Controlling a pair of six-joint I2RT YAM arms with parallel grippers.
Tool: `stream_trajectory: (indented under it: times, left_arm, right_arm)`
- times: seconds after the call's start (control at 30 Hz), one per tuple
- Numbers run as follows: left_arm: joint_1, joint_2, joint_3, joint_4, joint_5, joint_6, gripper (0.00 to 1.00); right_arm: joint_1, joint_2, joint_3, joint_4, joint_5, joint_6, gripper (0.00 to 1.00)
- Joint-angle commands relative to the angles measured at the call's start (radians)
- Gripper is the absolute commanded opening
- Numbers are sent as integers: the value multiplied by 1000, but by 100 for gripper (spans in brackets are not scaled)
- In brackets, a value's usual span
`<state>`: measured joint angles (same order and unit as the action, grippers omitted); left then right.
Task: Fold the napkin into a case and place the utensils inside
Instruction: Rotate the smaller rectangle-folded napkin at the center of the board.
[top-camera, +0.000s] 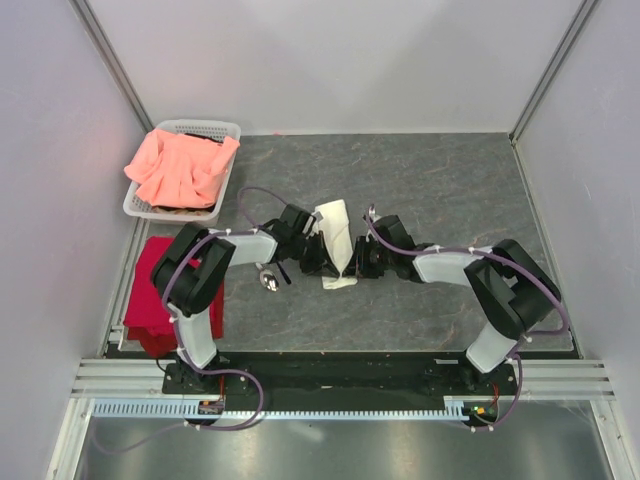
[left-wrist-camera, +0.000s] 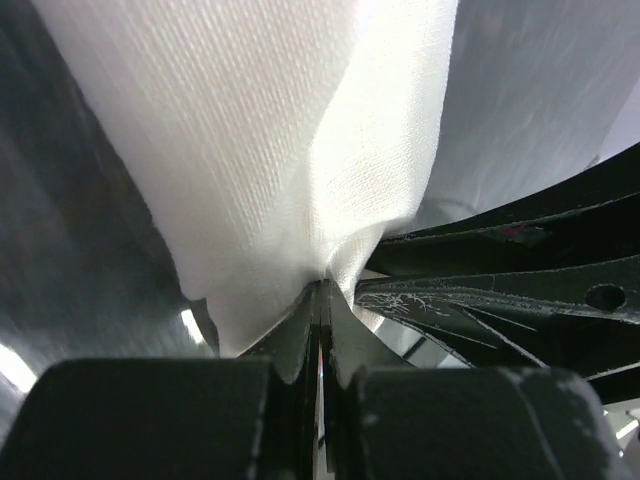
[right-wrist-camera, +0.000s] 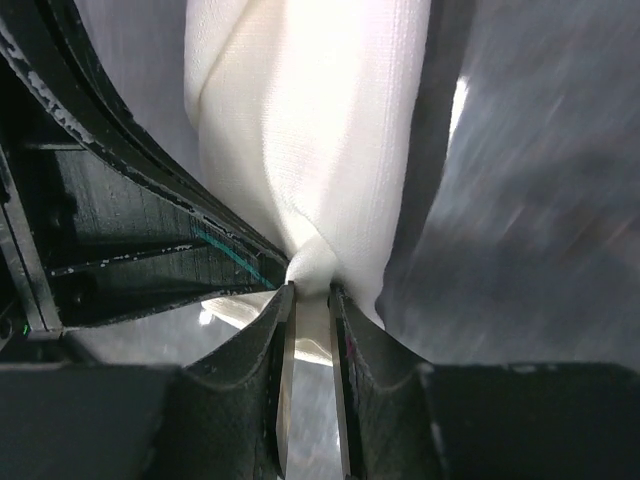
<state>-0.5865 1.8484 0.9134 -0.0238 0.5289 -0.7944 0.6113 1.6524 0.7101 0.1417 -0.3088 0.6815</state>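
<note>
The cream-white napkin (top-camera: 334, 238) lies as a narrow folded strip in the middle of the table, its near end lifted. My left gripper (top-camera: 320, 264) is shut on the napkin's near edge; in the left wrist view the jaws (left-wrist-camera: 322, 287) pinch the cloth (left-wrist-camera: 270, 150). My right gripper (top-camera: 355, 266) is shut on the same near end from the right; in the right wrist view (right-wrist-camera: 310, 292) a bunched fold of the napkin (right-wrist-camera: 310, 130) sits between the fingers. One utensil with a silver spoon bowl (top-camera: 268, 279) lies left of the napkin, partly under my left arm. The other utensil is hidden.
A white basket (top-camera: 228, 130) with a salmon-pink cloth (top-camera: 180, 165) stands at the back left. A red cloth (top-camera: 150, 290) lies at the left edge. The two grippers are almost touching; each shows in the other's wrist view (left-wrist-camera: 500, 290) (right-wrist-camera: 110, 220).
</note>
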Motion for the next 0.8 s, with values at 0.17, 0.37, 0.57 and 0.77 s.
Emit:
stream_trajectory:
  times: [0.17, 0.37, 0.57, 0.77]
  left_arm:
    - [91, 273, 361, -129, -87, 100, 2]
    - [100, 250, 410, -154, -78, 112, 4]
    - [97, 79, 349, -149, -78, 127, 33]
    - [109, -72, 320, -206, -105, 173, 39]
  right_arm:
    - [-116, 268, 307, -139, 47, -215, 27]
    - [-156, 320, 362, -182, 39, -249, 26]
    - [-170, 313, 443, -249, 27, -299, 28]
    - [-171, 308, 460, -278, -3, -297, 31]
